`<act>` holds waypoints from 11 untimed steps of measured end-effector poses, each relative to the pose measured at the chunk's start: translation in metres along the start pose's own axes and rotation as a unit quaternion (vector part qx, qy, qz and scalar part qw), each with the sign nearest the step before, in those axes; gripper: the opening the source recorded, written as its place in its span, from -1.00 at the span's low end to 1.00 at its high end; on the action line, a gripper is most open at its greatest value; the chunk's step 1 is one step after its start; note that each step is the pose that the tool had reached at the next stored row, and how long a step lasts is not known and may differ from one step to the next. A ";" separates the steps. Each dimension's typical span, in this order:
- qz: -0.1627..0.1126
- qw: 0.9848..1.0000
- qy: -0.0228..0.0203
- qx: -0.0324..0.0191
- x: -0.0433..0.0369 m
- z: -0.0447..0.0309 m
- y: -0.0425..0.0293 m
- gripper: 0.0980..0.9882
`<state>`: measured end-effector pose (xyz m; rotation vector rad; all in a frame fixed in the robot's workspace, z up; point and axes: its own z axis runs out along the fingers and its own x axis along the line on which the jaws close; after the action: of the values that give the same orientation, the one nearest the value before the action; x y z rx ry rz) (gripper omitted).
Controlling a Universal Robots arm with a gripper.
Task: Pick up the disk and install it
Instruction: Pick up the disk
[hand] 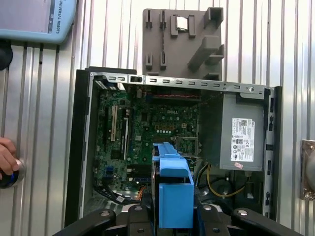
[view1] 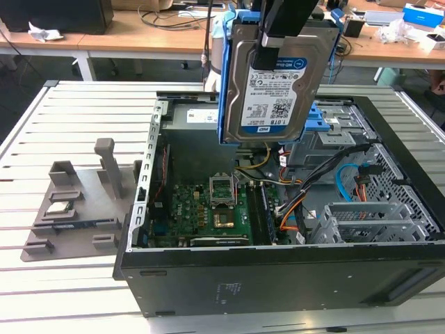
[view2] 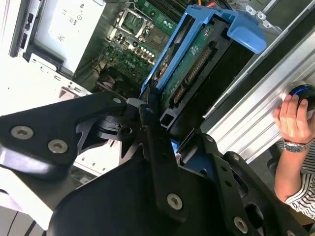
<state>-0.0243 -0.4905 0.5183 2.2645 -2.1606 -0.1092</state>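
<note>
Tool: the tool (view1: 268, 50) is closed tight on the disk. One black finger is on the label side and one is behind it.
Disk: the disk (view1: 278, 97) hangs in the air over the open computer box. It touches nothing but the tool.
How it is held: the disk stands up on its edge with a blue frame around it. I think it is held this way so its thin side can go into a narrow place.
Computer box: the computer box (view1: 278, 278) lies on its side in the middle of the table (view1: 69, 118). Its lid is off, so the inside is easy to reach from above.
Inside the box: a green board (view1: 208, 209) lies flat at the bottom. A grey power box (hand: 241, 137) sits at one end. A grey metal rack with blue tabs (view1: 344, 129) sits at the end on the exterior view's right. Orange and blue wires (view1: 295, 209) run between them.
Grey tray: a grey plastic tray (view1: 76, 202) lies beside the box, toward the table edge on the exterior view's left. A small square chip (view1: 59, 207) sits in one of its pockets.
Person: a hand (view2: 293, 118) rests on a round button by the table's edge, well away from the disk. Maybe it is there to stop the robot fast.
Job so far: the disk is picked up but not yet put in.
</note>
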 end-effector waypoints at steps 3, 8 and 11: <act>0.000 1.000 0.000 0.000 0.0045 -0.0001 0.0002 -0.39; 0.000 1.000 0.000 0.000 0.0151 -0.0002 0.0007 -0.39; 0.000 1.000 0.000 0.000 0.0242 -0.0004 0.0011 -0.39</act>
<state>-0.0243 -0.5148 0.5177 2.2644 -2.1606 -0.1091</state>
